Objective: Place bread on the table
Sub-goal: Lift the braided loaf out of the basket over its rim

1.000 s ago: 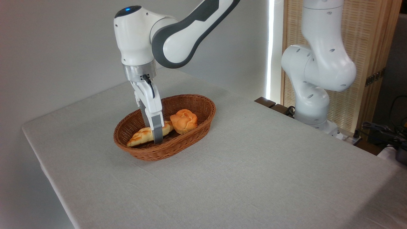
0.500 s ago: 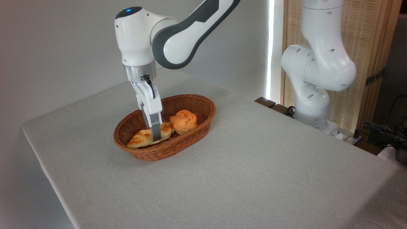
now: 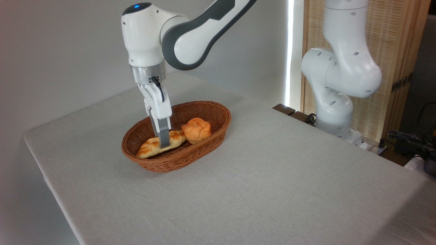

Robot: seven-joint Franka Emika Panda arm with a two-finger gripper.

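Observation:
The bread [image 3: 149, 148] is a long braided golden loaf lying in the left half of the brown wicker basket [image 3: 223, 117]. My gripper [image 3: 164, 144] reaches straight down into the basket and is closing on the loaf's middle. One grey finger [image 3: 164, 139] shows in front of the loaf, and the other is hidden behind it. The loaf's left tip still rests low against the basket's inside. The table [image 3: 272, 190], covered in light grey cloth, carries the basket.
A small round orange bun [image 3: 196, 130] sits in the basket just right of the loaf. A second white robot arm [image 3: 340, 78] stands off the table's far right edge. The table's left edge drops off near the basket.
My gripper has risen a little inside the basket. Its jaws were open before and are now closing on the loaf.

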